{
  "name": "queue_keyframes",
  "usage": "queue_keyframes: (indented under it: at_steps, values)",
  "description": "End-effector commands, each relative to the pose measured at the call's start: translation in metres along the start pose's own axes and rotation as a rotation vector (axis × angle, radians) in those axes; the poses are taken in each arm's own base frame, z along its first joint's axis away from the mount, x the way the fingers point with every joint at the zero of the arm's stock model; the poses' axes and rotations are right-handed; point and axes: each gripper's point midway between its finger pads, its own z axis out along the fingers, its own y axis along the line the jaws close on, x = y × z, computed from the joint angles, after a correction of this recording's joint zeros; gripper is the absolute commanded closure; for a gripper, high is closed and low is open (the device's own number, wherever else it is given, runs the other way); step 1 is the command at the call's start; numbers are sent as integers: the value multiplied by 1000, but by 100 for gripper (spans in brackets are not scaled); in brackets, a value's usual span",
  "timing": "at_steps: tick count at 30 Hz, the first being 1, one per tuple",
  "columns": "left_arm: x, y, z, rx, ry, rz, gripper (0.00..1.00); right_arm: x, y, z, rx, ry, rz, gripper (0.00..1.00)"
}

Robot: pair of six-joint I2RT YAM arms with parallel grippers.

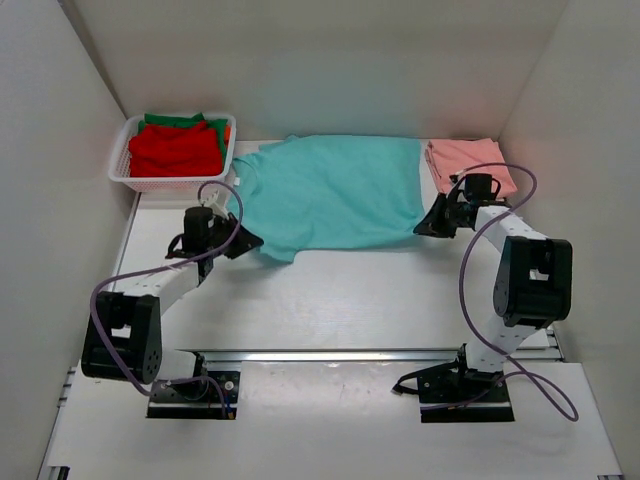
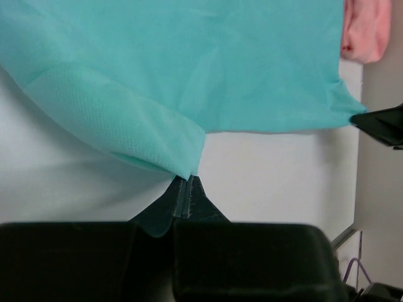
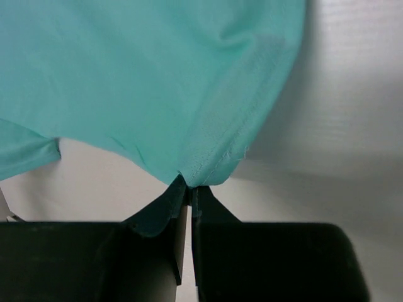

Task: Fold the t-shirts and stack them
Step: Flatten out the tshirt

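A teal t-shirt (image 1: 330, 190) lies spread across the back of the table. My left gripper (image 1: 245, 243) is shut on its near left sleeve corner; in the left wrist view the gripper (image 2: 187, 182) pinches that teal t-shirt (image 2: 189, 69) at the sleeve hem. My right gripper (image 1: 428, 226) is shut on the shirt's near right hem corner, and the right wrist view shows the gripper (image 3: 190, 189) clamped on the teal t-shirt (image 3: 151, 82). A folded salmon pink t-shirt (image 1: 468, 160) lies at the back right. Red (image 1: 175, 150), green (image 1: 180, 120) and orange (image 1: 228, 130) t-shirts sit in the basket.
The white mesh basket (image 1: 125, 172) stands at the back left corner. White walls close in the table on the left, right and back. A metal rail (image 1: 380, 354) crosses the table between the teal t-shirt and both arm bases.
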Motion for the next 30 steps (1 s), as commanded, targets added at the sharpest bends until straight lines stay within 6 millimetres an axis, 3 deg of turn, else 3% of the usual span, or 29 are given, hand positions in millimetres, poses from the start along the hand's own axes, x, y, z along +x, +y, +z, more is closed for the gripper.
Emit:
queue_keyframes:
  at_steps: [1, 7, 14, 17, 21, 23, 26, 30]
  values:
    - [8, -8, -12, 65, -57, 3, 100, -8, 1, -1, 21, -69, -18, 100]
    - [43, 7, -30, 27, -19, -14, 100, 41, -18, -10, 50, -12, 66, 100]
    - [54, 19, -43, -16, -24, -14, 100, 72, -42, -15, 132, 30, 121, 100]
    - [54, 10, -48, 6, -30, -6, 100, 90, -43, -18, 150, 82, 131, 100]
    - [49, -12, -71, 47, -28, -17, 100, 113, -34, -31, 141, 118, 126, 100]
    - [39, -23, -85, 61, -67, 3, 100, 113, -25, -40, 122, 108, 121, 100]
    - [28, -33, -103, 47, -99, 27, 100, 97, -13, -57, 112, 46, 80, 100]
    - [24, -32, -101, 34, -103, 20, 100, 69, 0, -66, 97, -15, 45, 99]
